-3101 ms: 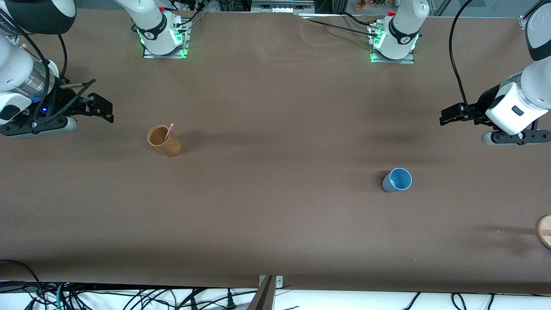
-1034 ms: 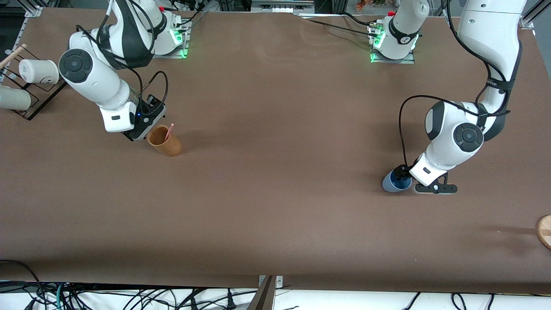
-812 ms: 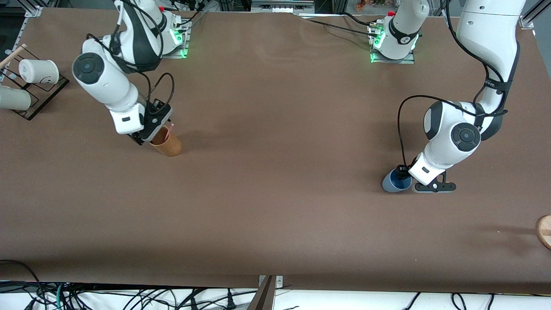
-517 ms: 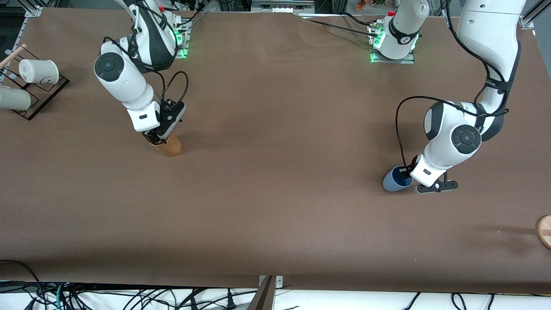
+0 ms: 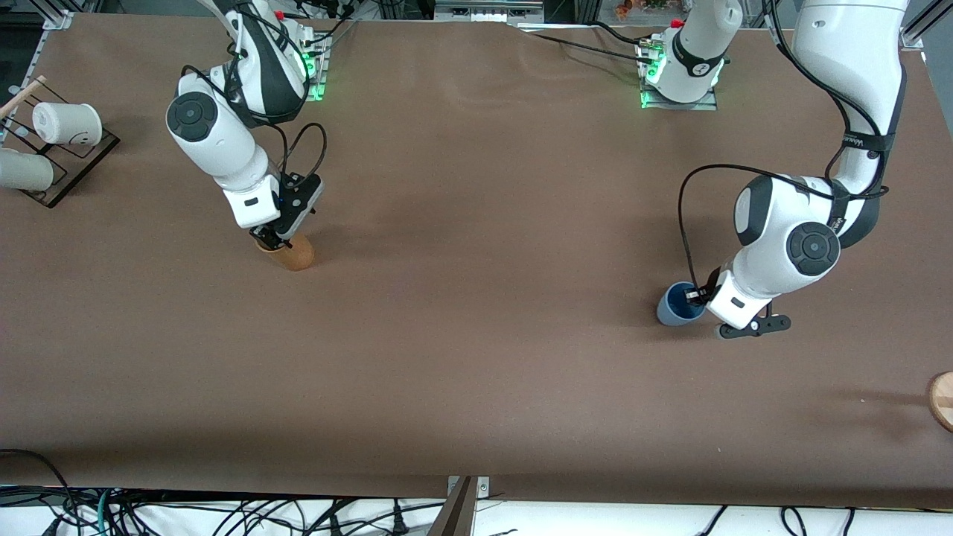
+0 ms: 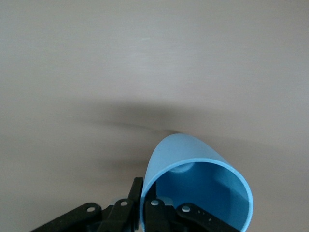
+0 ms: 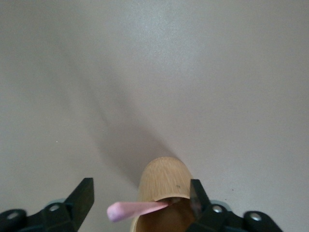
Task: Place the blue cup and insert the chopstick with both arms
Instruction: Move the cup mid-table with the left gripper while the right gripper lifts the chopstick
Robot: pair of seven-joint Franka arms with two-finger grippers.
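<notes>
The blue cup (image 5: 672,311) stands toward the left arm's end of the table. My left gripper (image 5: 697,296) is shut on its rim, one finger inside and one outside the wall. In the left wrist view the cup (image 6: 193,166) fills the space at the left gripper (image 6: 143,195). The chopstick (image 7: 137,209) leans out of the orange-brown cup (image 7: 164,178), between the spread fingers of my open right gripper (image 7: 140,193). In the front view the right gripper (image 5: 272,240) sits over that cup (image 5: 295,256) and hides the chopstick.
A black rack (image 5: 71,167) with white cups (image 5: 65,123) stands at the right arm's end of the table. A round wooden piece (image 5: 942,400) lies at the table's edge at the left arm's end.
Both arms came in from the table's ends. The right gripper moved over the orange-brown cup and around the chopstick. The left gripper closed on the blue cup's rim, and the cup shifted slightly.
</notes>
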